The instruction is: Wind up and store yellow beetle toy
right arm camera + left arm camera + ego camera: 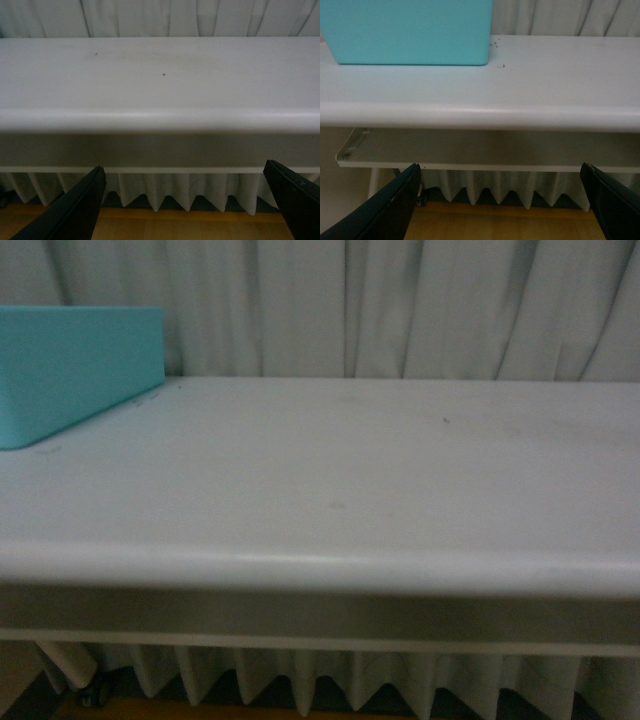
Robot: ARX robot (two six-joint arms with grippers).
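Note:
The yellow beetle toy is out of view in every frame. A turquoise box [70,365] stands at the far left of the white table [350,480]; it also shows in the left wrist view [410,30]. My left gripper [500,200] is open and empty, held below and in front of the table's front edge, its dark fingers [385,210] wide apart. My right gripper [185,202] is open and empty too, also below the front edge, with its fingers [75,212] wide apart. Neither arm shows in the front view.
A pleated white curtain [400,305] hangs behind the table. Under the tabletop are a metal rail [470,165] and a wooden floor [495,225]. The table's front edge [160,120] is rounded.

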